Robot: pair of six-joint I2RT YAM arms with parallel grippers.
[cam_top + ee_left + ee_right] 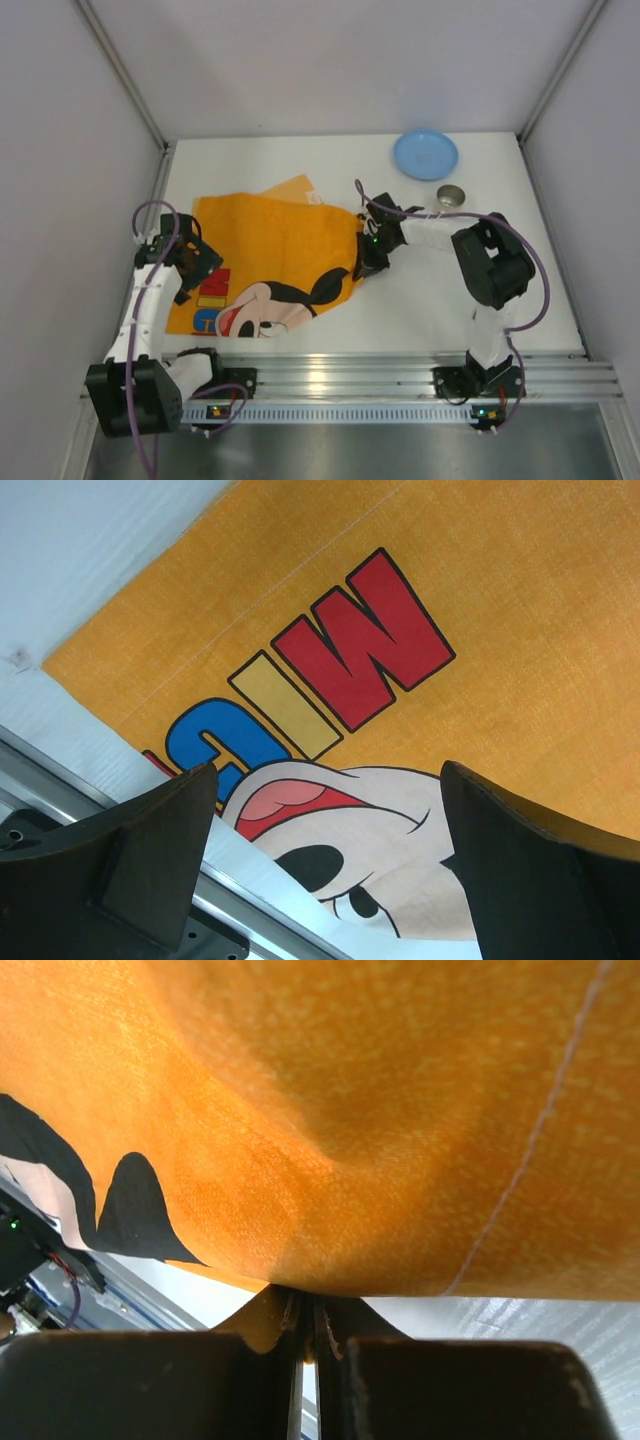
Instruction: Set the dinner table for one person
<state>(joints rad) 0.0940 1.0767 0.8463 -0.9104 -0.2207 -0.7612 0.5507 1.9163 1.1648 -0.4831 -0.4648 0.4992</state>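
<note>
- Dinner table [205, 170]: white tabletop between grey walls, bears all items listed.
- Left gripper [188, 262]: above placemat's left edge, 2 fingers [140, 860] spread wide, nothing between them; "MIC" lettering below.
- Placemat [275, 245]: orange cloth, cartoon-mouse print, left-centre of table, lying skewed; 1 far corner turned over, paler side up.
- Right gripper [366, 262]: at placemat's right edge, jaws pinched tight on cloth, cloth raised there.
- Plate [426, 154]: blue, far right, well apart from placemat.
- Bowl [451, 195]: small, metal, just beside plate, near side.

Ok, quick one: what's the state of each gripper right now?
Left gripper: open, holding nothing.
Right gripper: closed on the placemat edge.
</note>
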